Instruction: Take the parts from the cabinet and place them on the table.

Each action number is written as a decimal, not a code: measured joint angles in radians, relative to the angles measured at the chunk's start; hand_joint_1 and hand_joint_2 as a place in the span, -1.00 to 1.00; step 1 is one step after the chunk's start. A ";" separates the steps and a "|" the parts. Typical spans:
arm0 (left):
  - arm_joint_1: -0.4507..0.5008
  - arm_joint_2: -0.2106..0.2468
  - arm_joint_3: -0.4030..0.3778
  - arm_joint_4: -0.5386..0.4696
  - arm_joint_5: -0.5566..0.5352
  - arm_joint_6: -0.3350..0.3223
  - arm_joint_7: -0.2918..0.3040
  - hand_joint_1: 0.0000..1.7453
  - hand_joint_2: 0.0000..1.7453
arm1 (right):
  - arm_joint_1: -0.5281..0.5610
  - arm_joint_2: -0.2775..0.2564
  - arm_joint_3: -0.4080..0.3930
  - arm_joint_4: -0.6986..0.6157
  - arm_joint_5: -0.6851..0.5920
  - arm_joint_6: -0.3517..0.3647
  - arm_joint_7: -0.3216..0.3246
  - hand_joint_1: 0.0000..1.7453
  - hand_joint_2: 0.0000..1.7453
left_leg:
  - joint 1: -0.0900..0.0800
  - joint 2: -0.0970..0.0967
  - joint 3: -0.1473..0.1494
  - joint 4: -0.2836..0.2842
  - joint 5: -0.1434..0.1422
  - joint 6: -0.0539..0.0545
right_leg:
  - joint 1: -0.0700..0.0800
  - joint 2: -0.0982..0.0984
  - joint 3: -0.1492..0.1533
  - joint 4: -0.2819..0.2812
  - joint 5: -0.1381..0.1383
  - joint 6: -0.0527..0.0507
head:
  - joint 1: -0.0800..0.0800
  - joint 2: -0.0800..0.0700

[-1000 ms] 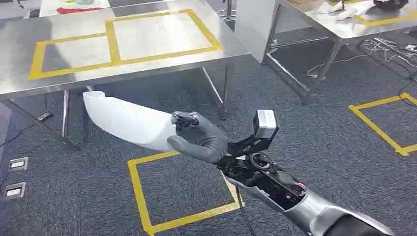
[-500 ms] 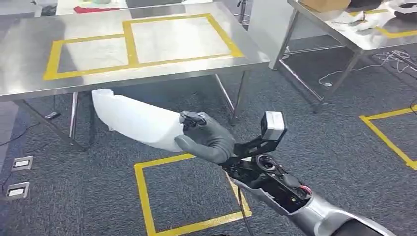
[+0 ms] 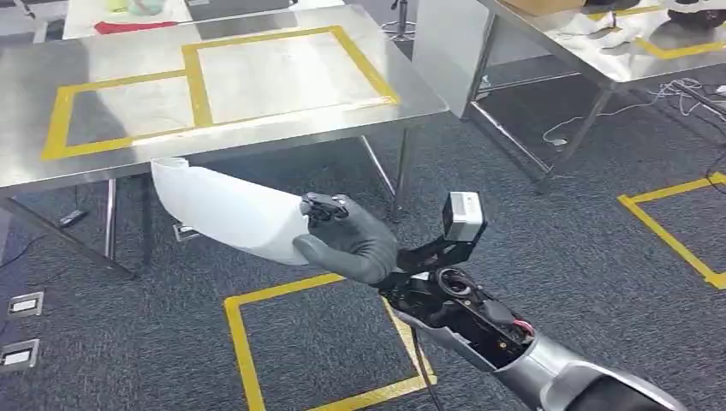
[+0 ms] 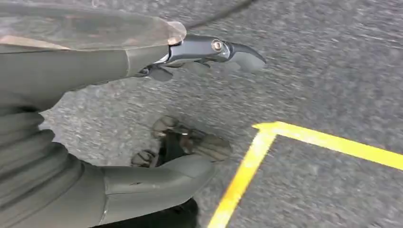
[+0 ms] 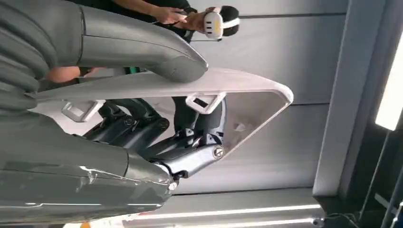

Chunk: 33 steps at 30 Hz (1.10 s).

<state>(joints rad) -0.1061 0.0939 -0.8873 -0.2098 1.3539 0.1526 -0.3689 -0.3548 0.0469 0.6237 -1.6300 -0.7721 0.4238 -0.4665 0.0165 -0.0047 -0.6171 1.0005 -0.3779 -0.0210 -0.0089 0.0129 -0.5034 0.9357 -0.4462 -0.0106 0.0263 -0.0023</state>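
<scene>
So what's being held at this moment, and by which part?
The right hand holds a white moulded shell part by its near end, thumb on the outer face, fingers inside. The left hand holds nothing.

One white part point(image 3: 227, 210) — two steel tables point(image 3: 257, 120).

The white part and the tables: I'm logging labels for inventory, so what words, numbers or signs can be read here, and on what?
None can be read.
White part, held by the right hand: plain, no print shows.
Table: yellow tape outlines, no text.
Floor sockets: too small to read.
</scene>
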 joint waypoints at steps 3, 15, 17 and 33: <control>-0.005 0.000 0.000 0.000 0.000 -0.001 0.000 -1.00 1.00 | 0.000 0.000 0.000 -0.001 0.001 -0.001 0.001 1.00 1.00 | -0.009 0.001 0.015 -0.056 -0.002 0.021 | 0.006 0.000 -0.003 0.004 -0.015 0.018 | -0.004 0.000; -0.003 -0.002 0.000 0.000 0.000 -0.002 0.000 -1.00 1.00 | 0.005 0.000 0.000 -0.008 0.002 -0.005 0.000 1.00 1.00 | -0.014 -0.006 0.094 -0.059 -0.056 0.051 | 0.003 -0.005 -0.105 0.120 0.026 0.030 | 0.034 0.000; -0.007 -0.006 0.000 0.000 0.000 -0.002 0.000 -1.00 1.00 | 0.003 0.000 0.000 -0.008 0.002 -0.005 0.000 1.00 1.00 | -0.021 -0.007 0.098 -0.052 -0.070 0.041 | 0.013 -0.006 -0.072 0.030 0.048 0.016 | 0.030 0.000; -0.003 0.002 0.000 0.000 0.003 -0.003 0.002 -1.00 1.00 | -0.002 0.000 0.001 -0.008 0.003 0.001 0.003 1.00 1.00 | -0.004 -0.001 0.017 -0.048 -0.001 0.011 | 0.006 0.000 0.013 0.007 -0.029 0.016 | -0.005 0.000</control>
<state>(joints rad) -0.1090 0.0954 -0.8873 -0.2102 1.3569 0.1499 -0.3674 -0.3565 0.0473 0.6249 -1.6377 -0.7694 0.4246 -0.4639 0.0122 -0.0057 -0.6003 0.9530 -0.3786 -0.0102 -0.0032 0.0125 -0.4909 0.9428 -0.4755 0.0058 0.0210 -0.0023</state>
